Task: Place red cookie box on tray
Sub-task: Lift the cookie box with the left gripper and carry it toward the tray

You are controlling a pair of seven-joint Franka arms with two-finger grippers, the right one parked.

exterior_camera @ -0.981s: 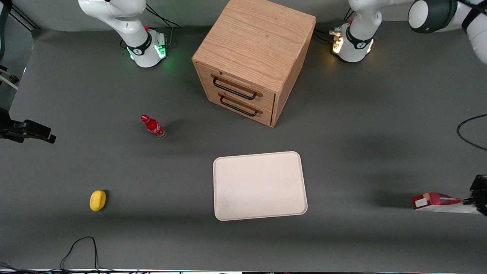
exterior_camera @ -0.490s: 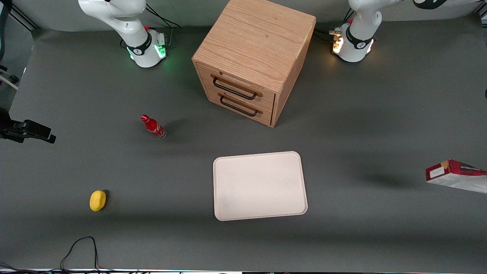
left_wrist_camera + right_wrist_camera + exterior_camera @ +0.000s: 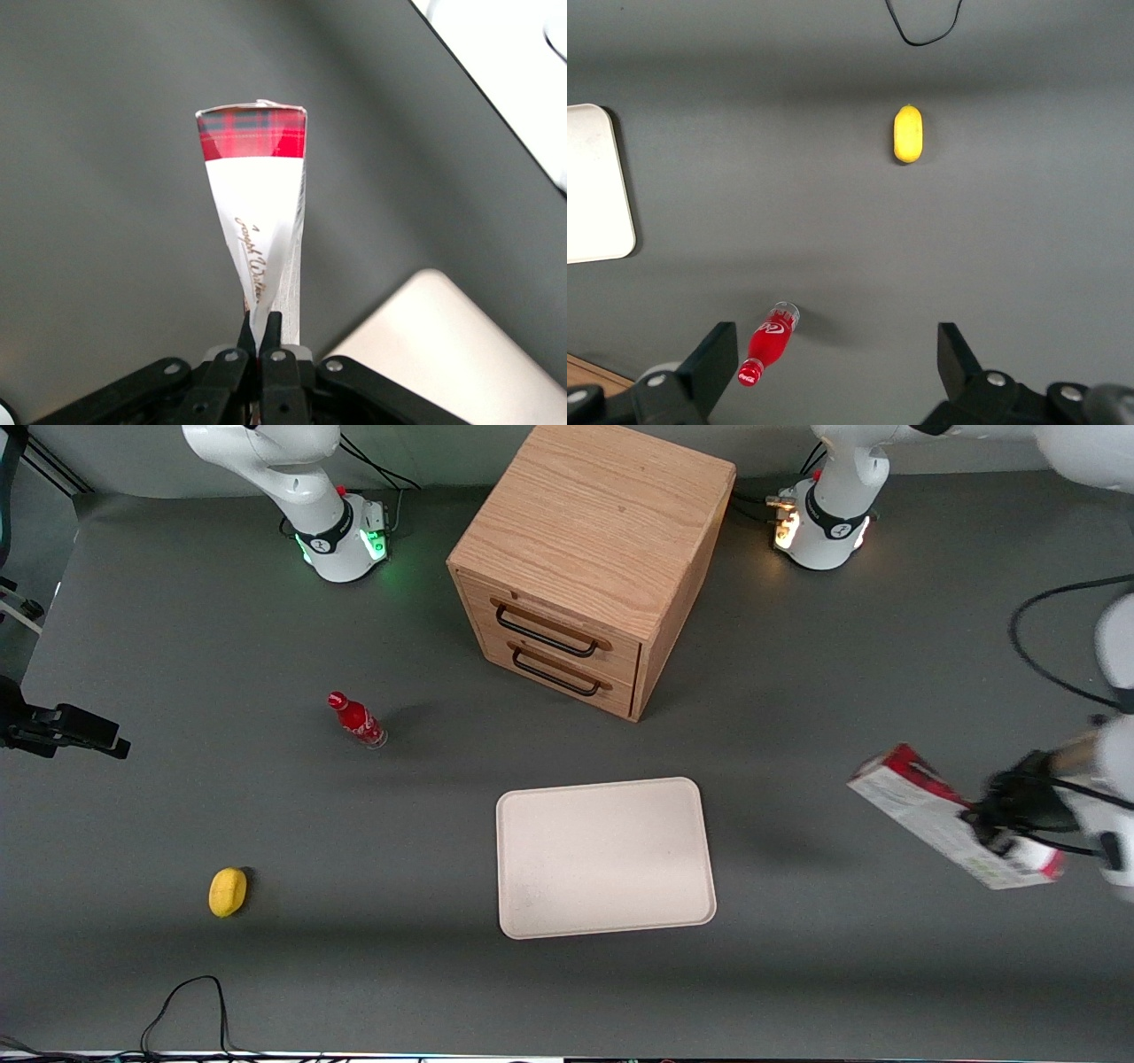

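Observation:
The red cookie box (image 3: 939, 815) hangs in the air above the grey table toward the working arm's end, tilted, with its pale printed face showing and a red edge along it. My left gripper (image 3: 992, 825) is shut on the box near one end. In the left wrist view the box (image 3: 257, 212) runs away from the gripper (image 3: 259, 332), its red plaid end farthest out, and the black fingers (image 3: 271, 329) pinch its thin edge. The cream-white tray (image 3: 605, 857) lies flat on the table, apart from the box, nearer the table's middle; a corner of the tray (image 3: 461, 345) shows below the gripper.
A wooden drawer cabinet (image 3: 589, 558) with two black handles stands farther from the front camera than the tray. A small red bottle (image 3: 357, 720) and a yellow lemon-like object (image 3: 228, 891) lie toward the parked arm's end. A black cable (image 3: 1050, 646) hangs near the working arm.
The box has risen higher above the table and swung toward the tray, turning from nearly level to tilted. The gripper and arm have come into the front view with it.

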